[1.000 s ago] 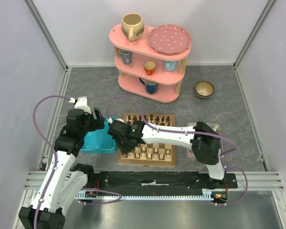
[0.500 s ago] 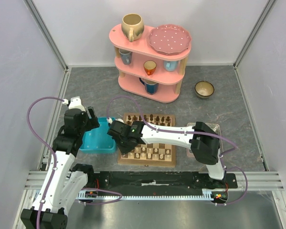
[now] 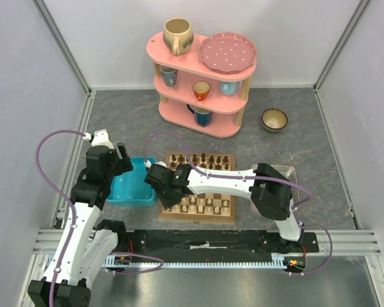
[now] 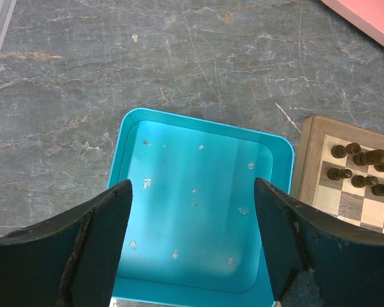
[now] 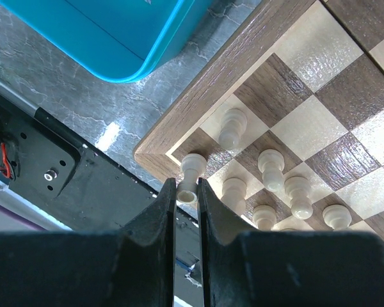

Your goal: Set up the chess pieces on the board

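Placing one pale piece (image 5: pixel 191 171) is the step I judge to be in hand. My right gripper (image 5: pixel 185 192) is pinched narrow on its stem, over the near-left corner of the chessboard (image 5: pixel 211 89). I cannot tell from the wrist view whether its foot is already touching the wood or hanging just above it. It also seems to sit partly over the border rather than square on the corner field.

The next move, as I read it, calls for centring it on that corner square, setting it down upright, and only then opening the fingers.

The other pale pieces (image 5: pixel 271 167) stand just beside the corner, so the fingers have little side room. They should open gently and lift straight up. The board's edge is right under the gripper, and beyond it lies bare table, then the black base rail. A piece let go off-centre could tip over the border.

My left gripper (image 4: pixel 192 188) hangs spread wide and holding nothing over the turquoise tray (image 4: pixel 198 166), which shows only specks inside. From above, the tray lies near the board's left side, close to my right gripper, so that flank is crowded. The dark pieces (image 3: pixel 201 158) line the far rows, well apart.
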